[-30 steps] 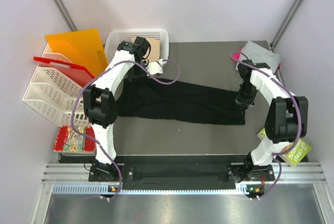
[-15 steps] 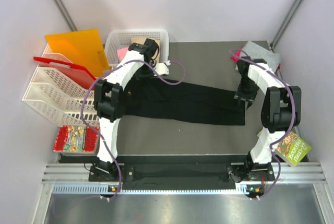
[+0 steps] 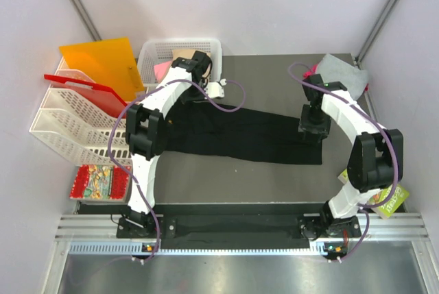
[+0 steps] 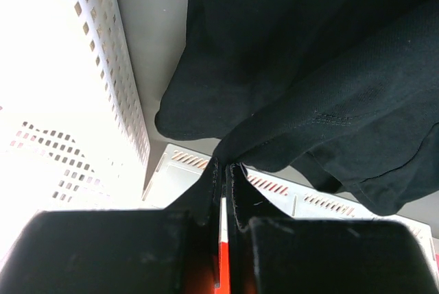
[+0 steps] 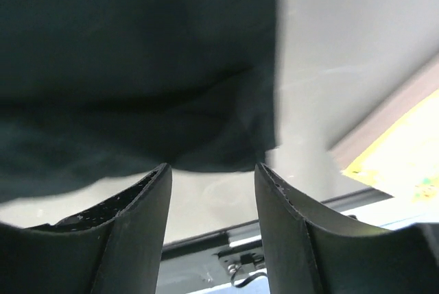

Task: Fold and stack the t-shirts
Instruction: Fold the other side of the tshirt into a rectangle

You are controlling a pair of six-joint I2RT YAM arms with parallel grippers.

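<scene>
Black t-shirt [image 3: 240,133]: stretched long and flat on the table [image 3: 274,174], reaching from one pincer to the other. Left pincer [image 4: 225,170]: clamped tight on a raised fold at one end of the shirt, with cloth draping away ahead of the fingertips and the white basket [image 4: 103,68] wall just beside. Right pincer [image 5: 212,170]: jaws parted, gripping nothing, poised just over the opposite end, with the hem straight ahead of the tips. Grey t-shirt [image 3: 339,71]: bunched beyond the right pincer, at the far corner.
</scene>
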